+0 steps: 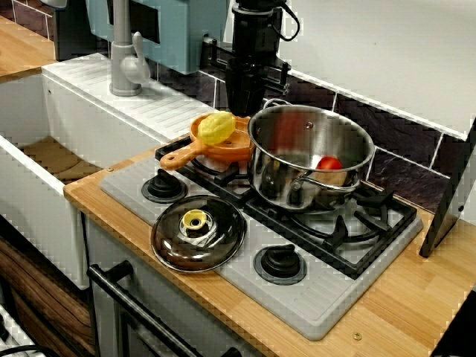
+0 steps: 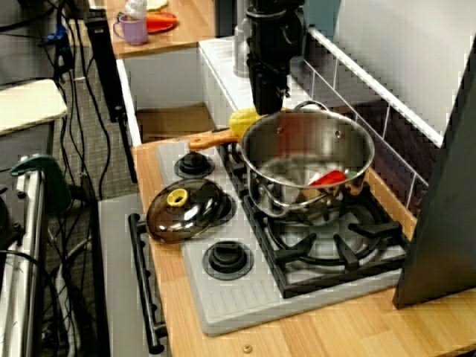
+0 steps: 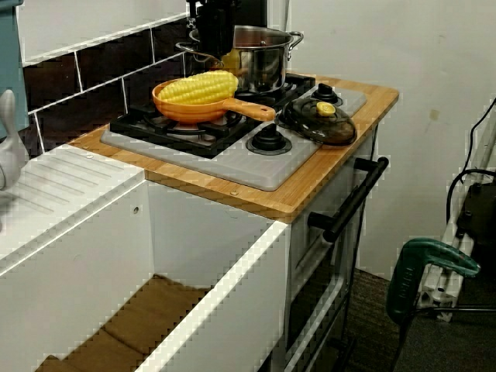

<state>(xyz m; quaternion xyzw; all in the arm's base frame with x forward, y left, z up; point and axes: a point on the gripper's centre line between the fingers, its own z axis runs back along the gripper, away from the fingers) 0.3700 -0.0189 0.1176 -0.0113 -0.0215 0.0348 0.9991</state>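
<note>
My black gripper (image 1: 244, 104) hangs at the back of the stove, just behind the gap between the orange pan (image 1: 182, 156) and the steel pot (image 1: 271, 178). Its jaws are closed. A yellow corn cob (image 1: 216, 127) lies in the pan on the back left burner. Inside the pot is a red piece of toy food (image 1: 329, 163). In the view from the sink side, the gripper (image 3: 208, 39) stands in front of the pot (image 3: 260, 66) and behind the corn (image 3: 199, 87).
A glass lid with a yellow knob (image 1: 198, 233) lies at the middle of the stove's front edge. A white sink (image 1: 52, 160) and a grey faucet (image 1: 126, 59) are at the left. A dark board (image 1: 454, 201) leans at the right edge. The tiled wall runs close behind.
</note>
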